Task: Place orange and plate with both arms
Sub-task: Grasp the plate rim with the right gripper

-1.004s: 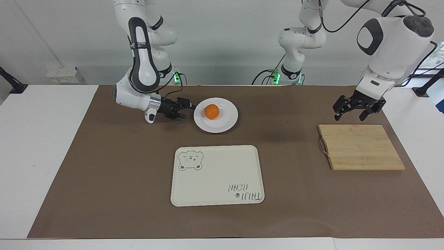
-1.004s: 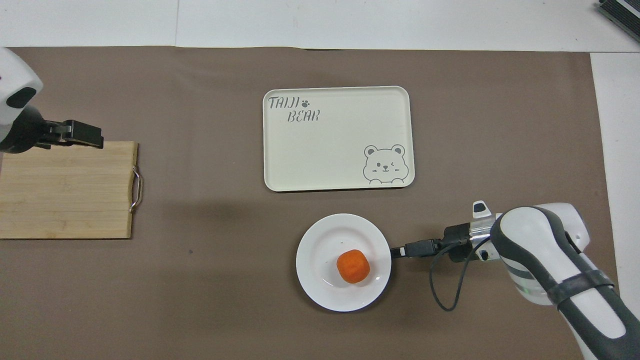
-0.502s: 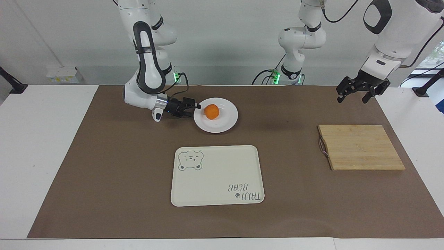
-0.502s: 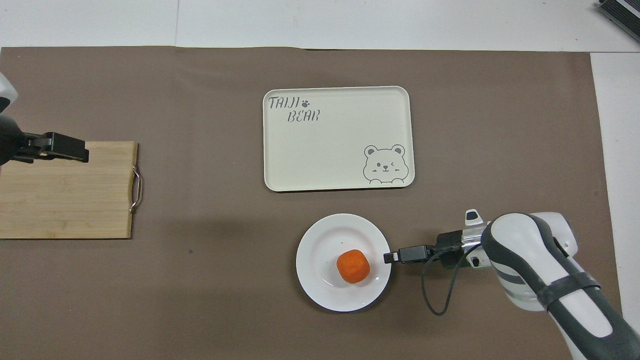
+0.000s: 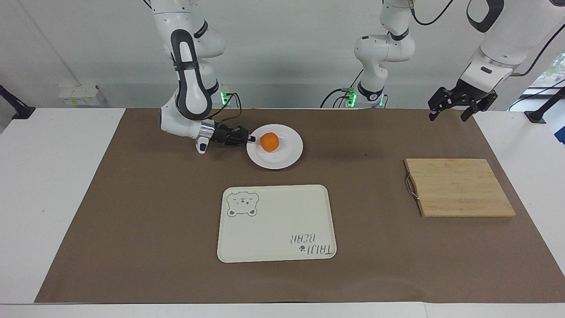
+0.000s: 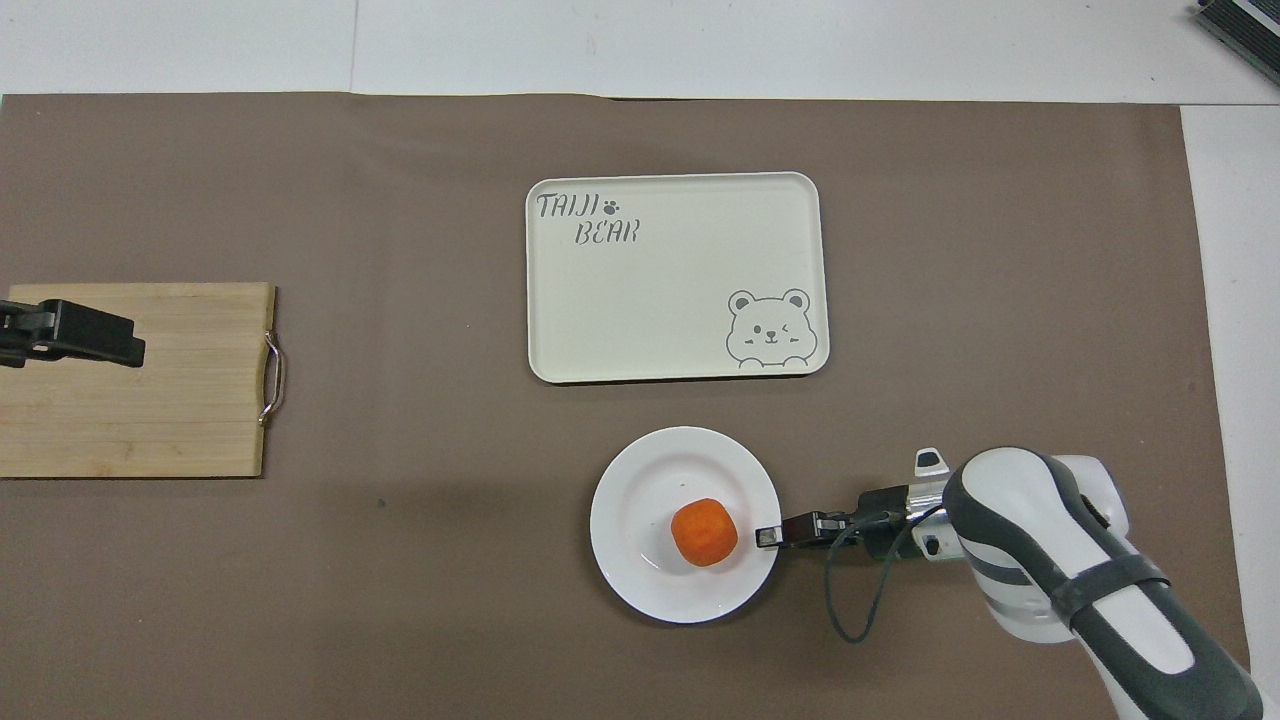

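Observation:
The orange sits on the white plate, which rests on the brown mat near the robots. In the overhead view the orange lies a little off the middle of the plate. My right gripper is low at the plate's rim on the right arm's side, and its fingers are closing on that rim; it also shows in the overhead view. My left gripper is open, empty and raised high toward the left arm's end; in the overhead view it covers part of the cutting board.
A cream tray with a bear drawing lies farther from the robots than the plate; it also shows in the overhead view. A bamboo cutting board with a metal handle lies toward the left arm's end, also seen in the overhead view.
My right gripper slid onto the plate's rim and its fingers began closing there; the plate shifted very slightly. My left gripper rose and drew back toward the robots.

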